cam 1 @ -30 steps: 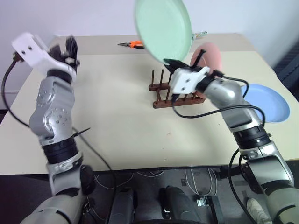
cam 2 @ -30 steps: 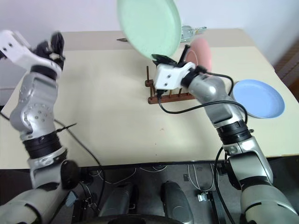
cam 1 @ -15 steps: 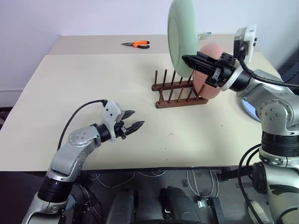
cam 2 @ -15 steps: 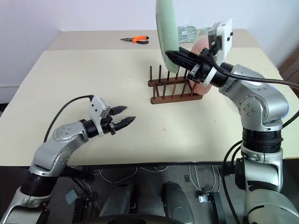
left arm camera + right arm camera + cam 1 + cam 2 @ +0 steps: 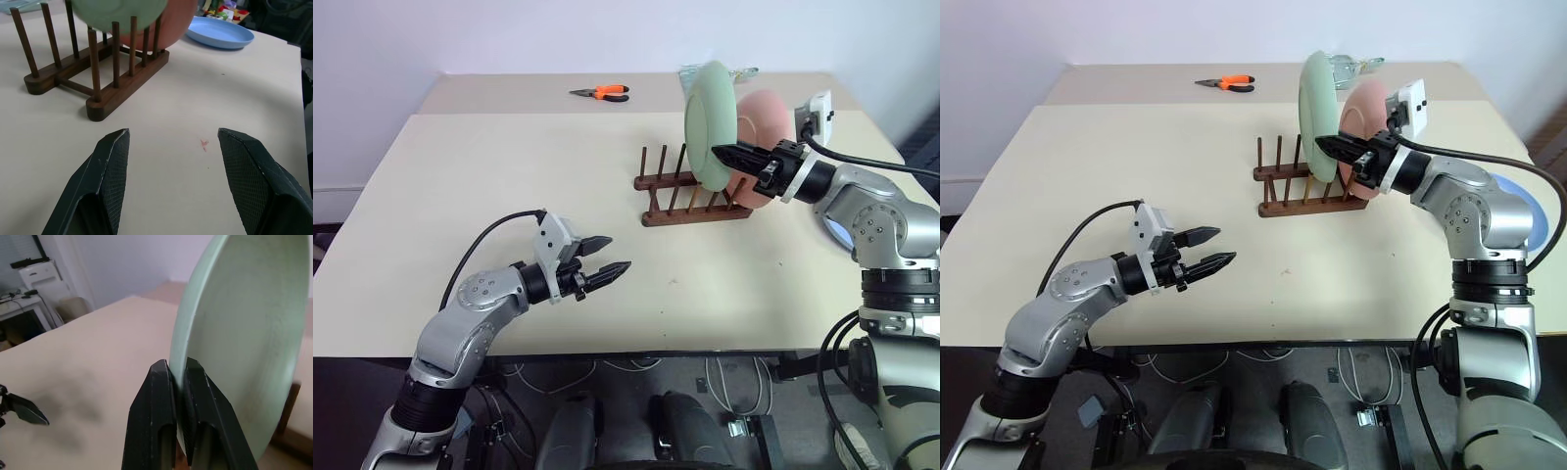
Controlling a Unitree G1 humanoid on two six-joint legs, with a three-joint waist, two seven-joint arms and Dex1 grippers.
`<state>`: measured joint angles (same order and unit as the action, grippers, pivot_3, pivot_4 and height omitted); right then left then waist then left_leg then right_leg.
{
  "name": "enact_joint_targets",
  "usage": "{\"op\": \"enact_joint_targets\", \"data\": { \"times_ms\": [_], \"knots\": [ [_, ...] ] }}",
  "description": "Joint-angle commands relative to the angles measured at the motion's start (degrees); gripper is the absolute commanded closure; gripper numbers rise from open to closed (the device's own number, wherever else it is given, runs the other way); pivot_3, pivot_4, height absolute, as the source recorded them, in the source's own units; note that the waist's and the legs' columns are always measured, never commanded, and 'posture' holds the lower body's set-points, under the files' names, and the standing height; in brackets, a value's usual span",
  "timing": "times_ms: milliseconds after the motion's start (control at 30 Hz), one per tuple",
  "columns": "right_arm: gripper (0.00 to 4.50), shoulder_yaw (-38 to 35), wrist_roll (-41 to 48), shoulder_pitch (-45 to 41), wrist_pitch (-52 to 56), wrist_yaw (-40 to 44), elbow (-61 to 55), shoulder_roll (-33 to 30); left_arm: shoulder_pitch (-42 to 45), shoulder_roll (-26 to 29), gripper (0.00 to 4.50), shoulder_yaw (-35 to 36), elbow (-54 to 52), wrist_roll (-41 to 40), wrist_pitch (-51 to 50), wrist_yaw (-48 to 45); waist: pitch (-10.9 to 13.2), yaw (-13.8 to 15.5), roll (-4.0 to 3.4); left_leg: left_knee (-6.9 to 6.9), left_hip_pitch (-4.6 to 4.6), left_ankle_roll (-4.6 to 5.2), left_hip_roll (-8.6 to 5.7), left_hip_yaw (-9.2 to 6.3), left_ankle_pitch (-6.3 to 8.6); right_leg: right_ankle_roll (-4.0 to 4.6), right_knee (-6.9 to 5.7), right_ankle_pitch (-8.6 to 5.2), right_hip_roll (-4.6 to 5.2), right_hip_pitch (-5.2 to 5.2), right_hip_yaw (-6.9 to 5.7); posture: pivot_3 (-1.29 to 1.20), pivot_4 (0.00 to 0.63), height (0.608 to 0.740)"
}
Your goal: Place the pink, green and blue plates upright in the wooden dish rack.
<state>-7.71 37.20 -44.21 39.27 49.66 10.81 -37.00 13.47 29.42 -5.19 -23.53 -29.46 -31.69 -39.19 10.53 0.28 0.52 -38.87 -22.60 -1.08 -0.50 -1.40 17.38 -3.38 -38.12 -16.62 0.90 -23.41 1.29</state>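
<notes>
Right gripper (image 5: pixel 724 153): jaws clenched on green plate (image 5: pixel 708 124) rim, above wooden dish rack (image 5: pixel 690 199).
Left gripper (image 5: pixel 609 255): jaws released, empty.
Risk: knocking pink plate (image 5: pixel 762 122) over.

Readable text: none on any item.
Labels or brands: none legible.
Numbers or signs: none visible.

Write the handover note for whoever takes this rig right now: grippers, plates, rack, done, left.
Right gripper: shut on the green plate, held on edge at the wooden dish rack; I cannot tell whether it is seated between the pegs.
Left gripper: open, empty, low over the table in front of the rack.
Pink plate: upright in the rack's right end.
Blue plate: flat on the table, right of the rack.
Done: pink.
Left: seat and release green, then rack blue.
</notes>
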Motion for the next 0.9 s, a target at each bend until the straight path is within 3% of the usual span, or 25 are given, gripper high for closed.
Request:
{"op": "enact_joint_targets", "data": {
  "times_ms": [33,67,200,233,600,733,867,900],
  "knots": [
    [4.50,-1.2,0.0,-2.2,0.2,0.9,1.4,0.2,-0.5,0.4,1.58,1.4,-2.6,-0.3,-0.1,0.3,0.0,0.0,0.00,0.00,0.00,0.00,0.00,0.00,0.00,0.00,0.00,0.00,0.00,0.00,0.00,0.00,0.150,0.740],
    [4.50,-1.4,-0.1,-2.5,0.2,0.6,1.9,0.5,-0.6,0.4,1.58,1.4,-2.7,-0.2,-0.2,0.4,0.0,0.0,0.00,0.00,0.00,0.00,0.00,0.00,0.00,0.00,0.00,0.00,0.00,0.00,0.00,0.00,0.150,0.740],
    [3.16,-1.5,-2.0,-3.2,-3.0,-0.4,1.6,1.0,-0.9,0.4,1.54,1.4,-3.2,-0.2,-0.6,0.8,0.0,-0.1,0.00,-0.01,0.02,0.00,0.00,0.00,0.00,0.00,-0.03,0.00,-0.01,0.01,0.00,0.00,0.150,0.740],
    [2.65,-1.1,-2.7,-3.0,-3.8,0.1,0.9,0.8,-1.0,0.3,1.54,1.3,-3.2,-0.2,-0.6,0.8,0.0,-0.1,-0.01,-0.01,0.02,0.00,0.00,0.00,0.00,0.00,-0.03,0.00,-0.01,0.00,0.00,0.00,0.150,0.740],
    [2.65,-3.6,-9.5,-3.4,-13.3,-0.6,-3.5,-4.0,-0.6,0.1,1.54,1.1,-2.8,-0.3,-0.8,0.6,0.0,0.1,-0.04,-0.01,0.00,0.00,0.00,0.01,0.00,0.00,-0.01,0.00,-0.01,-0.01,0.00,0.00,0.150,0.740],
    [2.65,-9.9,-7.0,-0.8,-12.2,-1.4,-8.0,-8.6,-0.8,0.4,1.54,0.6,-2.9,0.4,-0.4,0.3,0.0,0.4,-0.05,0.00,-0.01,0.00,0.00,0.00,0.00,0.00,0.01,0.00,-0.01,0.00,0.00,0.00,0.150,0.740],
    [2.65,-18.6,-1.1,7.0,-5.0,1.6,-10.2,-14.8,-0.4,0.5,1.54,-0.4,-2.5,0.9,-0.2,-0.4,0.0,0.8,-0.04,-0.02,-0.01,0.03,0.00,-0.02,0.02,0.00,0.09,0.00,0.01,0.09,-0.04,0.00,0.150,0.740],
    [2.38,-20.4,-1.0,9.5,-3.7,0.7,-10.5,-15.8,-0.1,0.4,1.54,-0.8,-2.3,1.0,-0.1,-0.7,0.0,0.6,-0.04,-0.02,0.00,0.05,0.00,-0.01,0.03,0.00,0.12,0.00,0.03,0.13,-0.04,0.00,0.150,0.740]
  ]
}}
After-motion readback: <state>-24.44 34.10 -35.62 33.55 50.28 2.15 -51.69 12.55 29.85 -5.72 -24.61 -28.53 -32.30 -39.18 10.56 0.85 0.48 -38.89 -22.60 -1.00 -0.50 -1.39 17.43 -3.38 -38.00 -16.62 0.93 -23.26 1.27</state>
